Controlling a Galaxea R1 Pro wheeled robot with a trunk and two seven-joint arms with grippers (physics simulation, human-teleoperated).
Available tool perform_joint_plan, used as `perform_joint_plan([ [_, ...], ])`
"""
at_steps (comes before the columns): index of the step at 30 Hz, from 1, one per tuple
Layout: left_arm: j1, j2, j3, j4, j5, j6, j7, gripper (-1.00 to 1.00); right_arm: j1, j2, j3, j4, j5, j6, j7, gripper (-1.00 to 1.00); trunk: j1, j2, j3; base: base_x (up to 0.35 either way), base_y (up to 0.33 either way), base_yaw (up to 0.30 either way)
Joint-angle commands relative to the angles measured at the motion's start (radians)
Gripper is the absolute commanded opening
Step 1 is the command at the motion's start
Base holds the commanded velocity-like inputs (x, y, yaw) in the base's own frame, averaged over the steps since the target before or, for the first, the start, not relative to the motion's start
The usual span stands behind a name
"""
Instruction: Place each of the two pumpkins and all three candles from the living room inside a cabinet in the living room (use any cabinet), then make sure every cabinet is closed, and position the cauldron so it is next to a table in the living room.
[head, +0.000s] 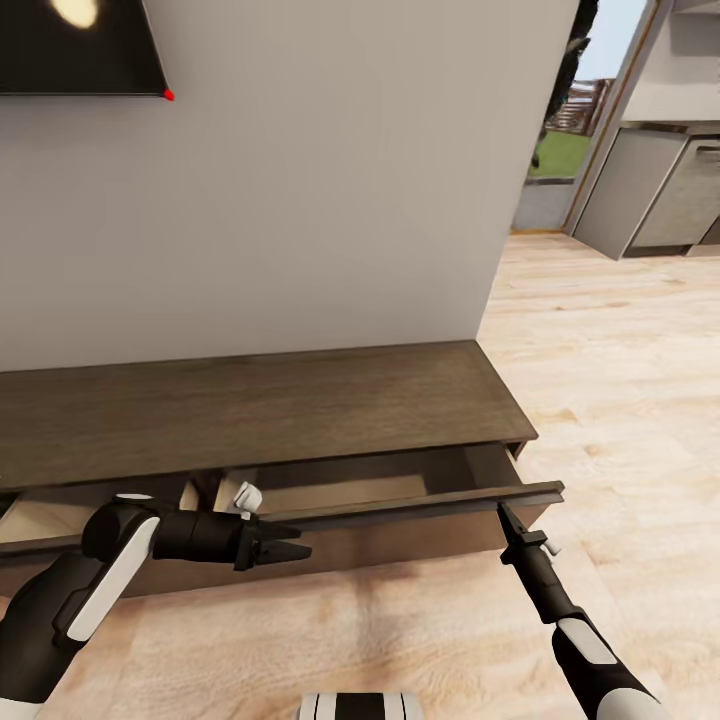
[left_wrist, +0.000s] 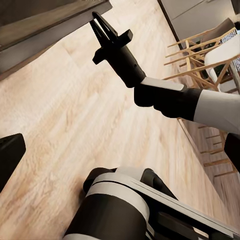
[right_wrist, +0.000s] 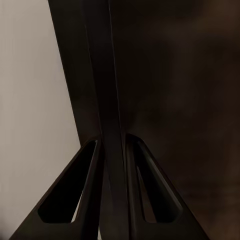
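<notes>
The cabinet (head: 260, 410) is a long, low dark-brown unit standing against the pale wall (head: 330, 180), its long axis running along the wall from the head view's left edge to the wall's corner at the right. Its right-hand drawer (head: 400, 505) is pulled out toward the robot, showing a pale interior; the drawer front's long top edge runs parallel to the cabinet top. A second pale compartment shows open at the left, partly hidden behind the left arm.

The right gripper (head: 503, 510) reaches up to the right end of the drawer front, and in the right wrist view its two fingers (right_wrist: 95, 200) lie closed against either side of the thin dark edge of the panel (right_wrist: 107, 100), pinching it.

The left gripper (head: 295, 550) hovers in front of the drawer front, pointing toward the right, its fingers spread wide open with nothing between them.

Light wooden floor (head: 600, 340) spreads out to the right, toward grey kitchen cupboards (head: 660, 190). A dark screen (head: 70, 45) hangs on the wall above. In the left wrist view, wooden chairs (left_wrist: 210, 55) stand beyond the right arm.
</notes>
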Motion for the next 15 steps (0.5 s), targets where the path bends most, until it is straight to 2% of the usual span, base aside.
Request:
perform_joint_plan([
  [1, -0.001, 0.001, -0.001, 0.000, 0.001, 0.004, -0.002, 1.00, 0.000, 0.000, 0.020, 0.005, 0.011, 0.006, 0.007, -1.00, 0.000, 0.000, -0.001, -0.057, 0.000, 0.000],
  [15, -0.001, 0.001, -0.001, 0.000, 0.001, 0.004, -0.002, 1.00, 0.000, 0.000, 0.020, 0.005, 0.011, 0.006, 0.007, -1.00, 0.000, 0.000, -0.001, -0.054, 0.000, 0.000],
])
